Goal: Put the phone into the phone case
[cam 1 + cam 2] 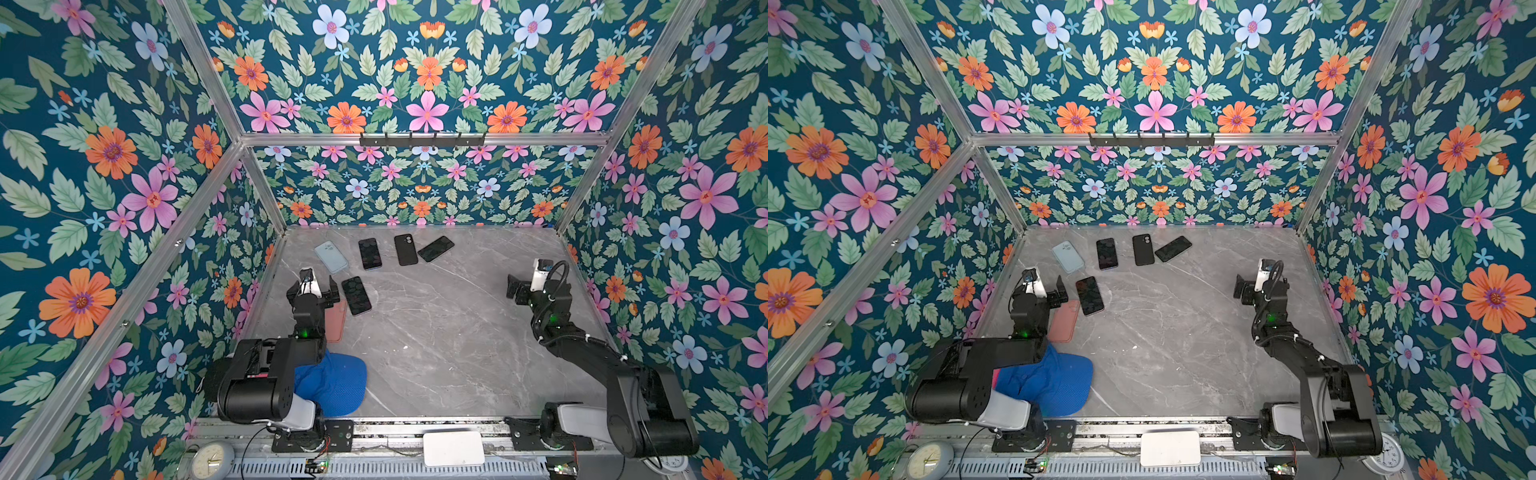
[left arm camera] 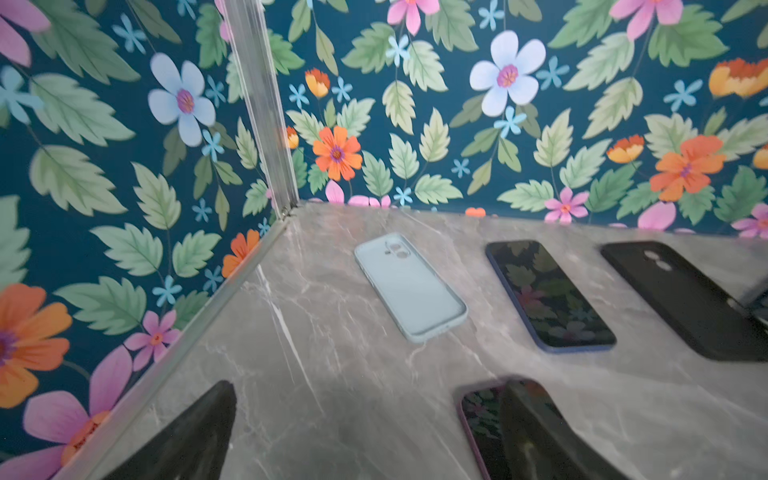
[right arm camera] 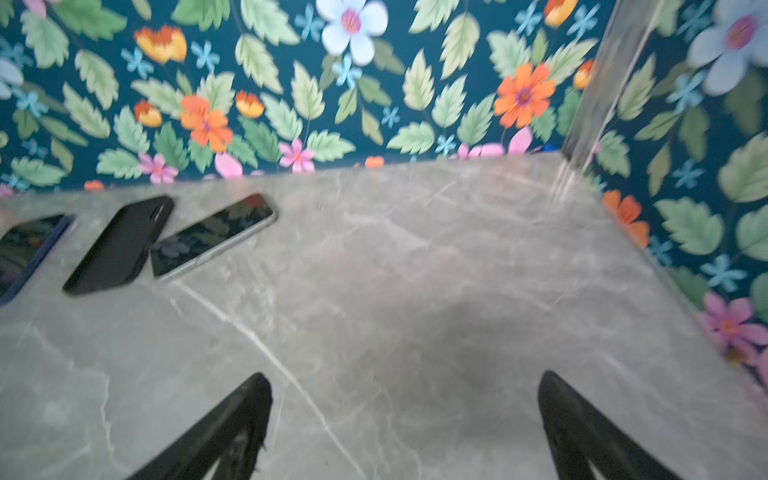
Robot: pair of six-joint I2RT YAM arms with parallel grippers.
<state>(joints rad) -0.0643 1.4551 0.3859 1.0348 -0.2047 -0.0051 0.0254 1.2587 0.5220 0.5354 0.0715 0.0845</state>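
Top views: task judged not begun, no phone seated in any case. Counted on table (image 1: 457, 332): three phones, three cases (light blue case (image 1: 331, 256), black case (image 1: 405, 249), pink case (image 1: 336, 324)), one blue cap (image 1: 332, 386). Near phone (image 1: 356, 295) lies just beside pink case, at left.
Left wrist: left fingers (image 2: 187, 436) spread wide, nothing held, near phone partly hidden behind one.
Right wrist: right fingers (image 3: 224, 428) spread wide, empty, over bare table.

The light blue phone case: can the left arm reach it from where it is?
Probably yes. The light blue phone case lies flat on the table just ahead of the left gripper, whose jaws stand open and empty. Nothing sits between them; the nearest phone lies off to one side.
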